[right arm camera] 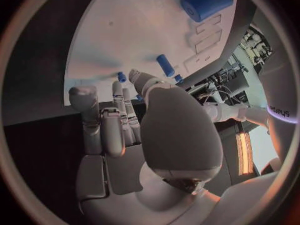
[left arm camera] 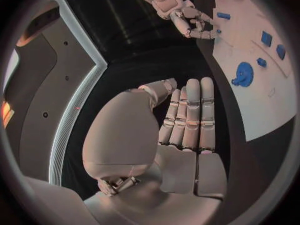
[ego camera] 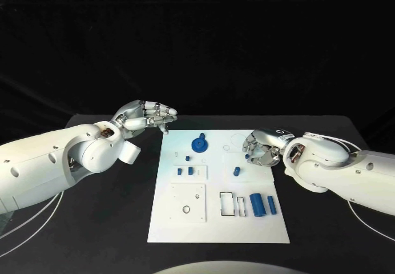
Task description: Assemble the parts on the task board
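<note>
Two silver hands, fingers apart, empty, beside flat white task board with blue cylindrical parts.

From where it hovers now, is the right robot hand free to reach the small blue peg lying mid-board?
Probably yes. The right robot hand hovers over the task board's right edge, holding nothing, and the small blue peg lies just beside and below it with bare board between them.

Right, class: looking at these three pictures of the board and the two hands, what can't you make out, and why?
- Head view: whether the right hand holds a part; its curled fingers hide the palm side.
- Head view: the small blue parts and cut-outs on the task board are too small to tell shapes.
- Right wrist view: the blue cylinder is cut off near the circle's rim.
</note>
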Action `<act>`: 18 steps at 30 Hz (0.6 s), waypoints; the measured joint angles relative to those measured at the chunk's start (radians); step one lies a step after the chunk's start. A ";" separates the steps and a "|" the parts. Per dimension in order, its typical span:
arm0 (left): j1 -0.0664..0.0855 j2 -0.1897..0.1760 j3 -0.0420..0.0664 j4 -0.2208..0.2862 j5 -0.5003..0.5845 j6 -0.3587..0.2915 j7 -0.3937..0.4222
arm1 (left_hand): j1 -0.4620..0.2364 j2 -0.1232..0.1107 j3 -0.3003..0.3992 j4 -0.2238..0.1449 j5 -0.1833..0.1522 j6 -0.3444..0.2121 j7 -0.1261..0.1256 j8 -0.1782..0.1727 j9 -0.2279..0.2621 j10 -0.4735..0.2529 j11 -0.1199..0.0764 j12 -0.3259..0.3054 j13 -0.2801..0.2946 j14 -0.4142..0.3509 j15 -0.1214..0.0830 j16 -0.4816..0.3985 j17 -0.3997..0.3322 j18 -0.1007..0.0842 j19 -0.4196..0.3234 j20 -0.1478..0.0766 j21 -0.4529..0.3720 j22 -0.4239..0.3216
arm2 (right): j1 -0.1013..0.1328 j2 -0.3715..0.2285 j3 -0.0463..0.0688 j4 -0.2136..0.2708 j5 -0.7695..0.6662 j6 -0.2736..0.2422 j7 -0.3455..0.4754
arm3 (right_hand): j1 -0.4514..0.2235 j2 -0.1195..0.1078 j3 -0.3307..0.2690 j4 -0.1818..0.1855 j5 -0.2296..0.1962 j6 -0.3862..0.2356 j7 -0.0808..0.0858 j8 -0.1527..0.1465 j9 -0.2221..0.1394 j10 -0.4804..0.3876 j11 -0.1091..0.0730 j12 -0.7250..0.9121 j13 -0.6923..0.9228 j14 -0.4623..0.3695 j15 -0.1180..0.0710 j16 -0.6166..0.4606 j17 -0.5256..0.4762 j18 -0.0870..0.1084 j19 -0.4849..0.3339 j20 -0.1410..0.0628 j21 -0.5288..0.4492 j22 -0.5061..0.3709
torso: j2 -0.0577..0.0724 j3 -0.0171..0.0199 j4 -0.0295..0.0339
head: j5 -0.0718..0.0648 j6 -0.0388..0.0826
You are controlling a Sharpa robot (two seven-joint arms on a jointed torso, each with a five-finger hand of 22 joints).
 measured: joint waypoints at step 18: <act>0.000 -0.010 0.000 0.006 0.025 -0.014 0.005 | -0.014 -0.009 -0.021 0.008 0.000 -0.017 0.003 0.008 -0.001 -0.019 0.002 0.012 0.002 0.000 0.000 -0.004 -0.001 0.000 -0.004 0.004 -0.026 -0.021 | -0.012 0.035 0.000 -0.034 -0.026 0.002 -0.020 | 0.001 0.009 0.024 0.007 0.000 0.012 0.002 0.000 0.000 0.009 -0.005 0.000 -0.007 0.000 0.000 0.004 0.000 0.000 0.016 0.001 0.047 0.037 | 0.000 0.0011 -0.0012 | 0.001 -0.007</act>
